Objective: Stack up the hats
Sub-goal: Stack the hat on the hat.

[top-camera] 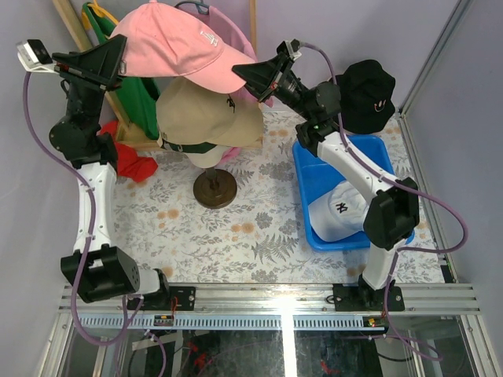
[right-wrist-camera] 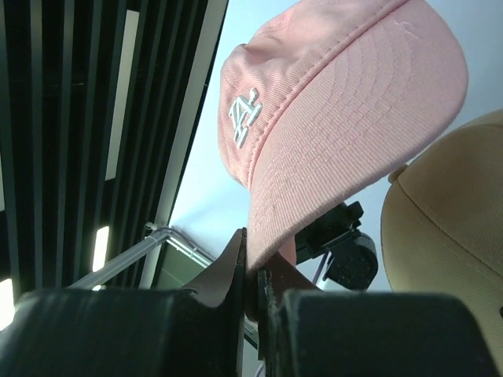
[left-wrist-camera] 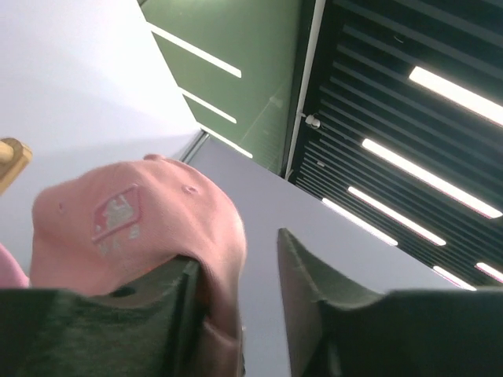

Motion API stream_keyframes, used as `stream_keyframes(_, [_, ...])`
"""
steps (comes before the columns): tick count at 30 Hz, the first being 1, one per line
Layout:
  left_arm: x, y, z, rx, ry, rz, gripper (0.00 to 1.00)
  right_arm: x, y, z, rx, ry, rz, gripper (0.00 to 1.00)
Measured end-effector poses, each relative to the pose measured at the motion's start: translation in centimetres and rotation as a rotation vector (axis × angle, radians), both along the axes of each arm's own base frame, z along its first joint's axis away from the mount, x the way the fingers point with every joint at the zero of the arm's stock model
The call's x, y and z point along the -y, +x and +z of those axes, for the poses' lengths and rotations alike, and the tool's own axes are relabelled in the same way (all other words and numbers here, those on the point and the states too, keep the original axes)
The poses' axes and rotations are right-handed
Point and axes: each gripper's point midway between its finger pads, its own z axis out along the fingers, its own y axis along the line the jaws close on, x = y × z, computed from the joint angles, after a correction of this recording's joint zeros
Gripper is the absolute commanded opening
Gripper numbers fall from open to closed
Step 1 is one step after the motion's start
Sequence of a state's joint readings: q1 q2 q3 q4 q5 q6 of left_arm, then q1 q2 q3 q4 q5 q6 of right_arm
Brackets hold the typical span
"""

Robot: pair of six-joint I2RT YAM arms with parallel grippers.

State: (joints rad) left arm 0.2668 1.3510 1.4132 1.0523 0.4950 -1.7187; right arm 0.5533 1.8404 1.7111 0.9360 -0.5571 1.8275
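A pink baseball cap (top-camera: 177, 47) hangs in the air above the mannequin head. My right gripper (top-camera: 245, 75) is shut on the tip of its brim (right-wrist-camera: 346, 102), which is pinched between the right gripper (right-wrist-camera: 253, 263) fingers. My left gripper (top-camera: 118, 59) is at the cap's back edge with jaws open; the pink cap (left-wrist-camera: 134, 228) rests against one finger of the left gripper (left-wrist-camera: 240, 251). Below it a tan cap (top-camera: 208, 114) sits on the head over a dark green cap (top-camera: 192, 147). A white cap (top-camera: 342, 208) lies in the blue bin. A black bucket hat (top-camera: 368, 90) is behind the right arm.
The mannequin stands on a round brown base (top-camera: 214, 191). The blue bin (top-camera: 302, 169) is at the right. A green T-shirt (top-camera: 141, 94) and a red cloth (top-camera: 135, 165) hang on a wooden rack (top-camera: 75, 27) at the back left.
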Motion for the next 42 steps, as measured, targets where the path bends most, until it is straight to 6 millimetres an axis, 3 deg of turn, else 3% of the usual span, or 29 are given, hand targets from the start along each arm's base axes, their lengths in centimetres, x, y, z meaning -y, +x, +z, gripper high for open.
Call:
stream_keyframes(10, [0.4,-2.9,-1.0,-0.041,0.036,0.098,0.50,0.3,0.2,0.0,0.054,0.001,0.043,0.00])
stream_keyframes(18, [-1.3,-0.4,-4.6,-0.206,0.002,0.187,0.63,-0.2,1.9,-0.2,0.041,0.038,0.077,0.00])
stream_keyframes(22, [-2.2,-0.3,-5.5,-0.277,-0.018,0.260,0.64,-0.1,2.1,1.6,0.078,0.071,0.095,0.00])
stream_keyframes(27, [-3.0,-1.1,-5.7,-0.309,-0.035,0.340,0.65,0.5,0.6,3.5,0.138,0.092,0.122,0.00])
stream_keyframes(37, [-4.4,-1.3,-6.3,-0.368,-0.084,0.428,0.68,-0.7,0.8,0.0,0.060,0.029,0.173,0.00])
stream_keyframes(42, [-5.1,-1.5,-6.6,-0.389,-0.094,0.479,0.69,-2.4,-0.5,1.2,0.093,0.035,0.220,0.00])
